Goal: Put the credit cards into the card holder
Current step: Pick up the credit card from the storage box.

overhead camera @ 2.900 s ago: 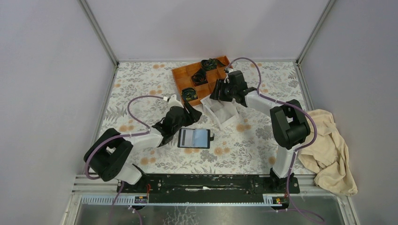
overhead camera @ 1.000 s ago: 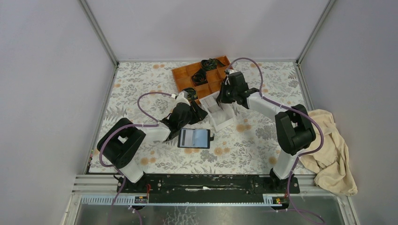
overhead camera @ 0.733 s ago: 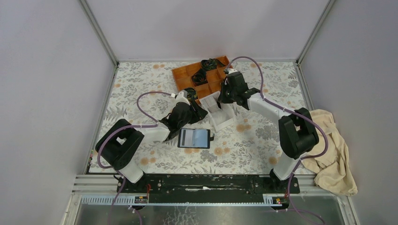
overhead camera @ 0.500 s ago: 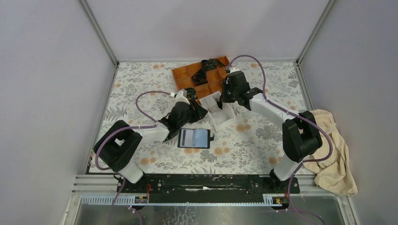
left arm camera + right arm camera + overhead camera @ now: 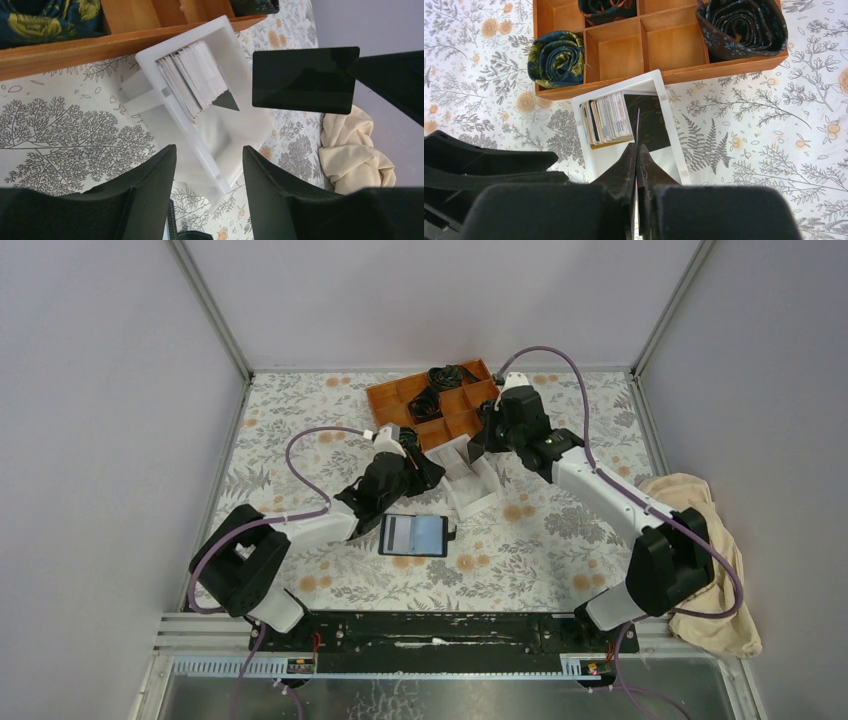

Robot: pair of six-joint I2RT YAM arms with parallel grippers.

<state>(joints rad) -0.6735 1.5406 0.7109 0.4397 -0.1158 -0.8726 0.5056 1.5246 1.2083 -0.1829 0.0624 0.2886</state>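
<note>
Right gripper (image 5: 638, 150) is clenched on one card (image 5: 305, 80), pinched by its edge and held in the air above the white box (image 5: 470, 478); the card looks dark from the left wrist view and edge-on from the right wrist view. Left gripper (image 5: 209, 150) is released, jaws apart and nothing between them, hovering at the left side of the box. The remaining cards (image 5: 606, 117) stand in a row in the far part of the box. Card holder (image 5: 414, 535) lies open and flat on the table (image 5: 300, 420), mid-table toward the near edge, just in front of the box and not touching it. Orange tray (image 5: 425, 405) with rolled fabric sits at the far edge, touching the box. Beige cloth (image 5: 700, 560) lies at the right edge.
</note>
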